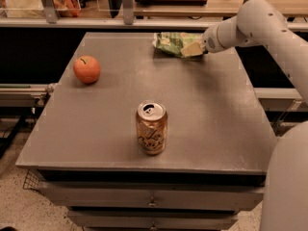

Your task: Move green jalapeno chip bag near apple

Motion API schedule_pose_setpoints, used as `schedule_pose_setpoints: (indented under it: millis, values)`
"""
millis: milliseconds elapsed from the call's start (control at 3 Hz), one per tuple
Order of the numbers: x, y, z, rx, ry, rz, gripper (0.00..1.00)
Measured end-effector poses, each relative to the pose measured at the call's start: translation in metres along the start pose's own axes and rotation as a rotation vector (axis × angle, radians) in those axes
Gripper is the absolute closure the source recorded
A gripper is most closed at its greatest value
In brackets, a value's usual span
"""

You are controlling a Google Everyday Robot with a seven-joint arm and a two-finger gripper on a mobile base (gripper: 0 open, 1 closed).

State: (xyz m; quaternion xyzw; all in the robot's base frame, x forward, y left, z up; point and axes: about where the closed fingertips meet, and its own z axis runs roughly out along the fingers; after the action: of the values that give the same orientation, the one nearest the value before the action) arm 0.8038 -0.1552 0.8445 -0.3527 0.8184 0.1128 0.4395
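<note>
The bag (171,43) is showing pale and white markings on its green front, but no word on it is legible. The can (151,128) is carrying dark looping script on its gold-brown side, and that is not legible either.

The bag is lying at the far edge of the table (211,119), a little right of centre. The end effector (192,48) is sitting at the bag's right end and touching it; whether it is grasping the bag or merely resting against it cannot be told. The white arm (260,25) is reaching in from the right, above the table's far right corner. The apple (87,69) is resting near the left edge, well apart from the bag, with bare tabletop lying between them. The can is standing upright nearer the front edge, off that stretch.

The table is looking flat, matte and grey, with a drawer front (151,201) below. The bag is looking crinkled and shiny, the apple round and orange-red with a dark stem dimple, the can a metal cylinder with a silver top, the arm smooth and rounded
</note>
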Motion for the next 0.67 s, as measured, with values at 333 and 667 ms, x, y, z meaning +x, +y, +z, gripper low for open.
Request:
schedule_pose_setpoints:
  millis: [333,667]
  values:
    - [0.001,-0.002,-0.001,0.008,-0.001,0.004,0.73]
    - [-0.005,0.004,-0.012,0.000,-0.024,-0.006,0.96]
